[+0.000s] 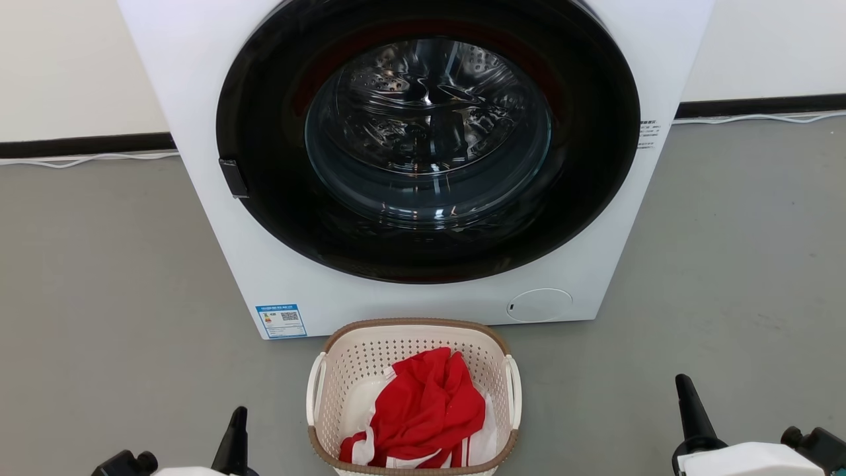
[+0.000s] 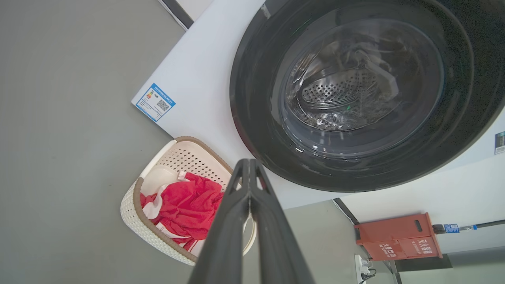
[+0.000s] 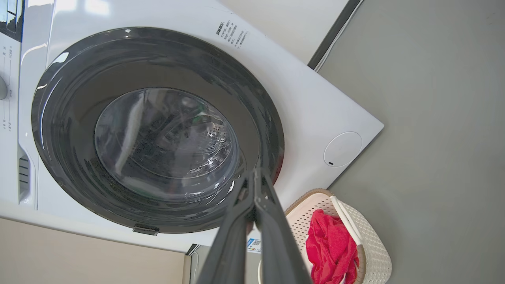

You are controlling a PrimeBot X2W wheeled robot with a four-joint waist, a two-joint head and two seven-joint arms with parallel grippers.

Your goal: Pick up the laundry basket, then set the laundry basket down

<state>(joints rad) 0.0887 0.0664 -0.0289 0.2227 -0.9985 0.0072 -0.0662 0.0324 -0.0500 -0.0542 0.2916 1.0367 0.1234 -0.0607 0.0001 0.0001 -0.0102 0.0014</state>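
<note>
Across smooth grey flooring (image 1: pixel 99 297), backed by a cream wall and dark skirting, facing a large white front-loading washing machine (image 1: pixel 231 277) with a broad round black door (image 1: pixel 264 132) and a glass porthole onto a steel drum. Finding the small cream-white perforated plastic laundry basket with its brown woven-look rim (image 1: pixel 413 323) standing upright on the floor just in front of the machine's foot, holding a crumpled red-and-white garment (image 1: pixel 429 403). Seeing the left gripper (image 1: pixel 239 423) low beside the basket's left side and the right gripper (image 1: pixel 684 390) further off to its right, both clear of it, each pair of long dark fingers pressed together and gripping nothing. Reading this as fitting either a basket waiting for lifting or one already put back down, and not being able to tell which. Judging the basket as light and prone to tipping if taken by one side alone, so favouring an even hold on both white side handles (image 1: pixel 315 396), a level rim for the loose cloth, and care with the machine front just behind. Noting a red box-shaped cabinet (image 2: pixel 398 236) with white characters, a blue rectangular label (image 1: pixel 281 320) with a QR code, and a small sticker (image 1: pixel 648 134) of dark print, all too small for reading.
</note>
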